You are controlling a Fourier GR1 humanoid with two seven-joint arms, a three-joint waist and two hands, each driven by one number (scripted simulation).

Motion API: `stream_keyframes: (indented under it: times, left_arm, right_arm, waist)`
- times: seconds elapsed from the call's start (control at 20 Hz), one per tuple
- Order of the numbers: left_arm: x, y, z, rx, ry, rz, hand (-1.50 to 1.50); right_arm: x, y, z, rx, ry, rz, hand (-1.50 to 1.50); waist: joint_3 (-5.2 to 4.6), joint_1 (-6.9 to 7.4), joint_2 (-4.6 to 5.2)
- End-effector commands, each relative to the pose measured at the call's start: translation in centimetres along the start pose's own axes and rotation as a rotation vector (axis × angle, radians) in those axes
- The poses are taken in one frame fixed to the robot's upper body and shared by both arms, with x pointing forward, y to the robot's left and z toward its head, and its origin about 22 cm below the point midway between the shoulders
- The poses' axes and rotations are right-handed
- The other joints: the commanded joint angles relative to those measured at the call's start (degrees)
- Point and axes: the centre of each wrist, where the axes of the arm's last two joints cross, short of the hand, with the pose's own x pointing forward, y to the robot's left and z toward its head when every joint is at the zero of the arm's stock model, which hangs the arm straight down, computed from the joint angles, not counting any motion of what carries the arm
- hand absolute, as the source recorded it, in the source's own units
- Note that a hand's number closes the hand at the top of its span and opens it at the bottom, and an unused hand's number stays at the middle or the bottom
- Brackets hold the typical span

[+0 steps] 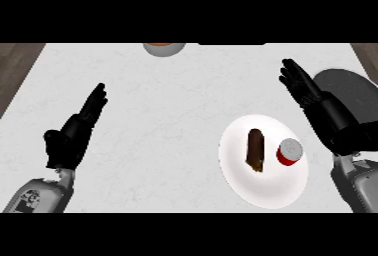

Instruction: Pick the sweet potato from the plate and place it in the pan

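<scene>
While both hands hover with fingers straight and released, the sweet potato (255,150) lies on the white plate (258,192), left of a red can (289,152). Right hand (301,82) is right of the plate, beside the dark pan (351,87); left hand (74,135) far left over the tabletop (170,125).

A single head view looks steeply down onto the white counter (162,115), facing away from the robot's body, so both forearms enter from the lower edge. It sits close enough that the counter top fills nearly the whole width. The left hand (70,137) shows at the view's left and the right hand (325,107) at its right, unmirrored. The white plate (255,187) lies just left of the right hand.
</scene>
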Motion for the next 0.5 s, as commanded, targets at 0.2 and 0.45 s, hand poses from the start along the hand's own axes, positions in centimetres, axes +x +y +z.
stream_keyframes:
  times: [0.2, 0.45]
  left_arm:
    - [-0.4, -3.9, 0.5, -0.17, 0.065, 0.2, 0.0]
    - [-1.4, -6.1, 0.8, -0.226, 0.16, 0.316, 0.0]
  right_arm:
    - [-1.8, 2.6, -3.2, 0.216, 0.228, 0.621, 1.5]
    - [-0.8, 3.2, -3.8, 0.237, 0.119, 1.18, -1.5]
  waist:
    - [-1.98, 5.17, 0.21]
    - [-1.74, 3.52, -0.42]
